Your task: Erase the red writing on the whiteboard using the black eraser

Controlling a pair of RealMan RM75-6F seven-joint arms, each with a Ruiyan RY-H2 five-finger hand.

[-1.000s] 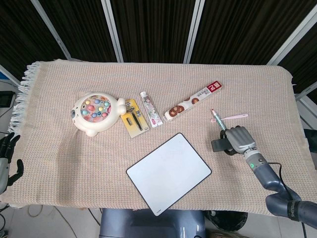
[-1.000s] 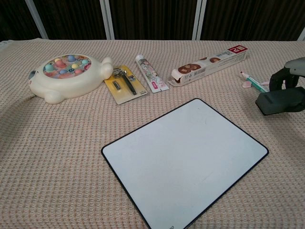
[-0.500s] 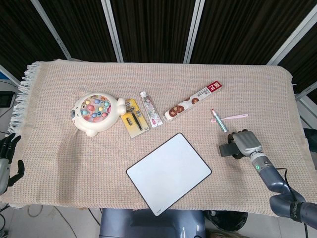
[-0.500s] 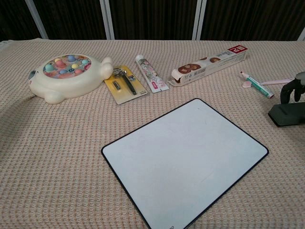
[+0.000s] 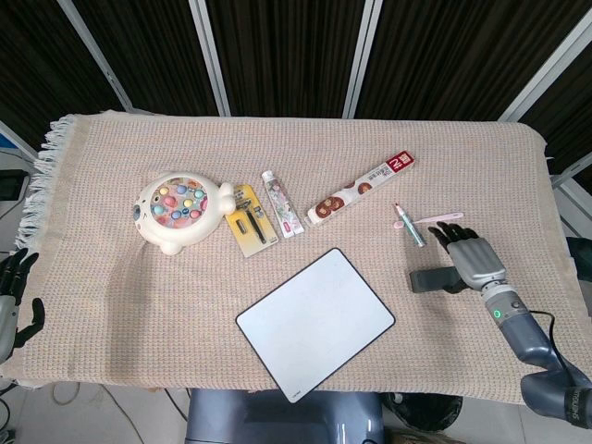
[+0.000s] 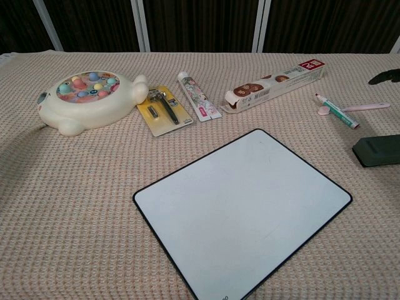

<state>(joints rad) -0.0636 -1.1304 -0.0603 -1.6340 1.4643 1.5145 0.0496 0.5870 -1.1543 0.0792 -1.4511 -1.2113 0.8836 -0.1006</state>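
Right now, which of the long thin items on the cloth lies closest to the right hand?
The pink stick, just above the right hand. The green marker crosses it a bit further left; toothpaste tube and long box lie well away.

The desk point(image 5: 111, 305) is covered edge to edge by a beige woven cloth with a fringe point(image 5: 42, 166) at its 9 o'clock edge. Near the middle toward 6 o'clock lies a white rectangular whiteboard with a black rim point(image 5: 315, 321), its surface blank, and at 3 o'clock a black block eraser point(image 5: 433, 279) lies flat, with a green marker pen point(image 5: 409, 225) and a pink spoon-like stick point(image 5: 439, 217) just above it. Toward 10 o'clock sits a cream seal-shaped fishing toy with coloured pieces point(image 5: 178, 210), then in a row toward 1 o'clock a yellow card holding a razor point(image 5: 250, 218), a white toothpaste tube point(image 5: 281, 202) and a long white and red box printed with brown shapes point(image 5: 361, 189).
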